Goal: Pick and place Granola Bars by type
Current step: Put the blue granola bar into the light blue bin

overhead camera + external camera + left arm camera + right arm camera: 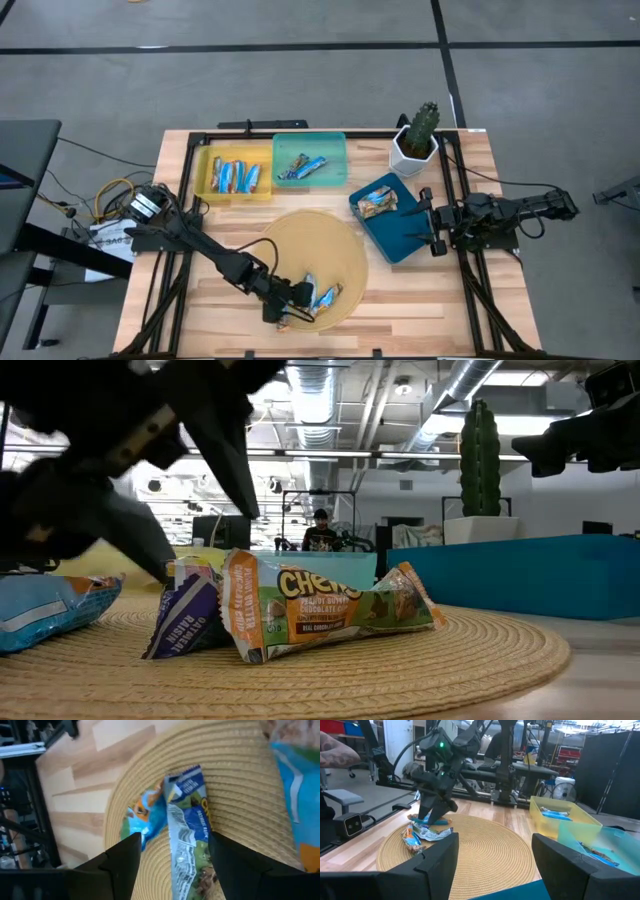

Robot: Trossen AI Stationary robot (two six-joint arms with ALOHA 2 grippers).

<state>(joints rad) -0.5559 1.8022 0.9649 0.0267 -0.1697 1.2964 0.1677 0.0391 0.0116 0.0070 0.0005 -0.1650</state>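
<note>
Three granola bars lie on a round woven mat [300, 235] near the table's front edge. They are a blue-and-silver bar [186, 815], a bright blue bar [145, 817] and a tan-and-green bar [330, 605]. My left gripper [173, 837] is open and slants down over the blue-and-silver bar, one finger on each side of it. I see no touch. Several bars lie in the yellow tray [235, 172], more in the teal tray [310, 160], and one in the dark blue tray [395, 215]. My right gripper [432, 222] waits open at the right edge.
A cactus in a white pot [415, 140] stands at the far right behind the dark blue tray. Bare wood shows to the left of the mat and along the near edge. A person [320, 530] sits far back in the room.
</note>
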